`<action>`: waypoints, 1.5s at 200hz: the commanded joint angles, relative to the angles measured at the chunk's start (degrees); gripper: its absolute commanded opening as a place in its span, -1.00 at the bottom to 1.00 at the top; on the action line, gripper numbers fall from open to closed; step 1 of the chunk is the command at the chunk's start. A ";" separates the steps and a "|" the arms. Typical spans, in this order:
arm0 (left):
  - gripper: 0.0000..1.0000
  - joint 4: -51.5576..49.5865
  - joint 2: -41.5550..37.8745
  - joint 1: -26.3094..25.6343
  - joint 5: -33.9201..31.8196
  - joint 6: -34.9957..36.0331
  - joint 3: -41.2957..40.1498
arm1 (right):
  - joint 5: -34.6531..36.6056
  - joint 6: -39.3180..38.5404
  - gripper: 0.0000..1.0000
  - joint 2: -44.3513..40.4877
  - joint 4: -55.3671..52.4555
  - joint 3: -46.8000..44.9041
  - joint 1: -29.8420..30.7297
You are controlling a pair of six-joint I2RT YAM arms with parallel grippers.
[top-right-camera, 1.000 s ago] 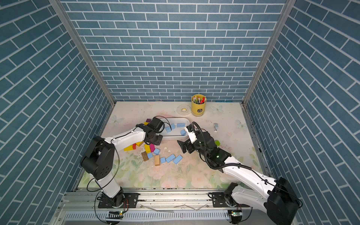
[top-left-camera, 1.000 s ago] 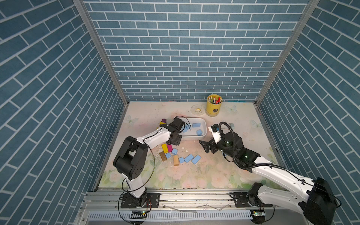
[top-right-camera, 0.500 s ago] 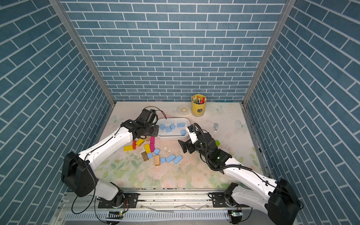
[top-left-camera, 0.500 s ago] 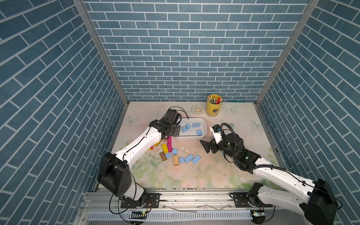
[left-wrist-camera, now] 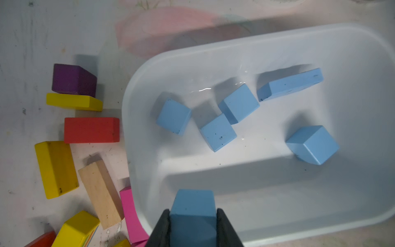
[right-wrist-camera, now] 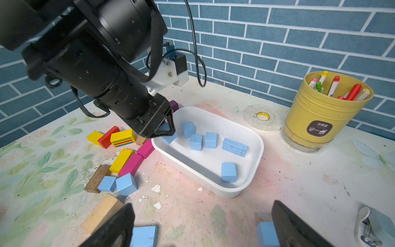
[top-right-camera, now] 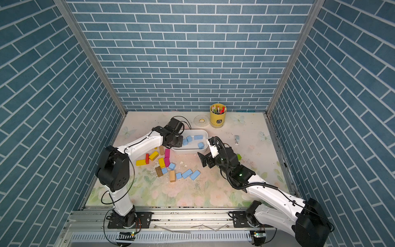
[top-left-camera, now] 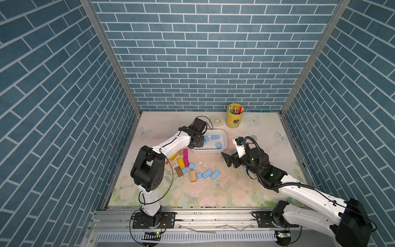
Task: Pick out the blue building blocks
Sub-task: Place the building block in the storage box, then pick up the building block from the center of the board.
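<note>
Left claw [left-wrist-camera: 193,215] pinches a blue cube [left-wrist-camera: 192,201] directly over the white tub [left-wrist-camera: 277,203], inside its rim. Right claw [right-wrist-camera: 202,205] spread, empty.

Blocks [left-wrist-camera: 313,144] sky-blue, tray [right-wrist-camera: 213,188] white — tabletop [top-left-camera: 213,192] pastel floral, cup [right-wrist-camera: 316,119] yellow.

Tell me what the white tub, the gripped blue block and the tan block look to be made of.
White tub: likely plastic, smooth semi-gloss; glare streaks, rounded moulded corners.
Gripped blue block: probably painted wood, matte; flat colour, tiny dark specks.
Tan block: bare wood, unfinished; visible grain.
</note>
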 commanded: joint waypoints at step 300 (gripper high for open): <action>0.93 -7.20 -26.43 -6.72 -2.58 11.63 -15.32 | -0.31 -2.06 0.98 0.13 1.52 -0.09 0.04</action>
